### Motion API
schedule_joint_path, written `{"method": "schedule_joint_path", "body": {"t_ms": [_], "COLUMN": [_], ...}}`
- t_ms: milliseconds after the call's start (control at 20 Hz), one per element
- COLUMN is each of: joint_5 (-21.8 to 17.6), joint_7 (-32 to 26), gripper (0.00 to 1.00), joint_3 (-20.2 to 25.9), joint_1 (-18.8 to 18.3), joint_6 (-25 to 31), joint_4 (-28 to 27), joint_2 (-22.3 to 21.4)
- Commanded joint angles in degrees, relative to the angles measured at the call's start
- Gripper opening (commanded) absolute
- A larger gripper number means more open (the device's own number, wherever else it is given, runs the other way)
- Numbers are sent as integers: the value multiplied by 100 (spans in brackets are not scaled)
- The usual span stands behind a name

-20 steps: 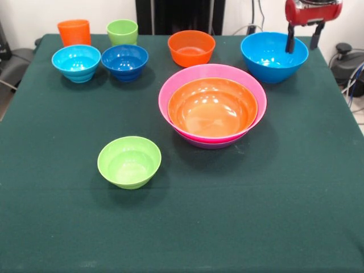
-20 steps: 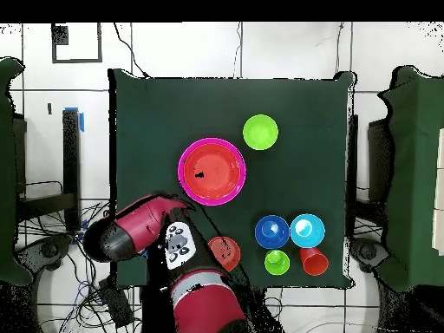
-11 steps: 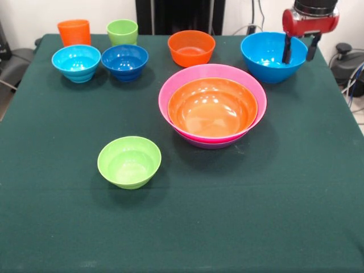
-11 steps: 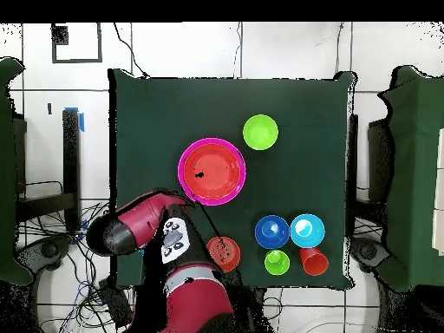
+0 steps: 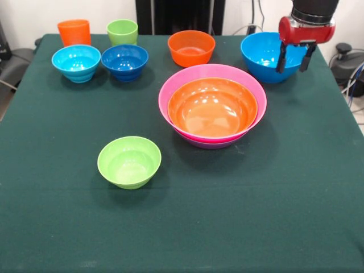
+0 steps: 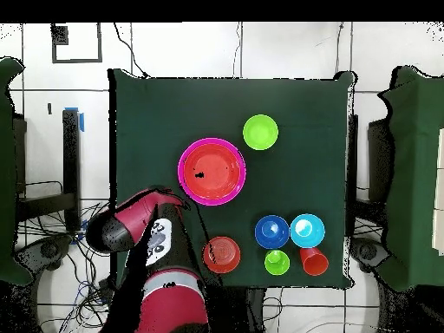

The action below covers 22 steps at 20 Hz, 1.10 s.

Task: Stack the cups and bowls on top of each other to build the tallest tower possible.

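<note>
Front view, left to right. Far left corner of the green table: taller orange cup upright, lime-green cup just beside it on its right. In front of them, light-blue small bowl and dark-blue small bowl, side by side, nearly touching. Nearer the camera, alone: lime-green small bowl, well apart from everything. Small orange bowl at the far edge, centre. Mid-table, the tower: wide orange bowl nested in the pink one, a sliver of purple rim showing beneath; all open side up. Far right: big blue bowl, standing alone on the cloth. The red and black arm drops near-vertically from the top edge; gripper points down just in front of the blue bowl's right side, its two dark fingers spread apart, holding nothing, one finger in front of the bowl's near rim, the other at its right edge. Overhead, the arm's bulk hides that bowl.
</note>
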Motion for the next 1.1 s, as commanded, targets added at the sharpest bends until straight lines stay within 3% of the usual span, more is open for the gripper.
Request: {"method": "schedule_joint_path", "body": {"t_ms": [50,250,850,1100], "joint_5": [-369,-252,24,437], "joint_7": [715,650,403,531], "gripper": [100,100,100,100], "joint_3": [-694,-924,-925,-897], "joint_1": [492,650,603,587], "joint_6": [-137,2,97,646], "joint_4": [-650,-665,-503,-228], "joint_2": [152,58,-141,-509]}}
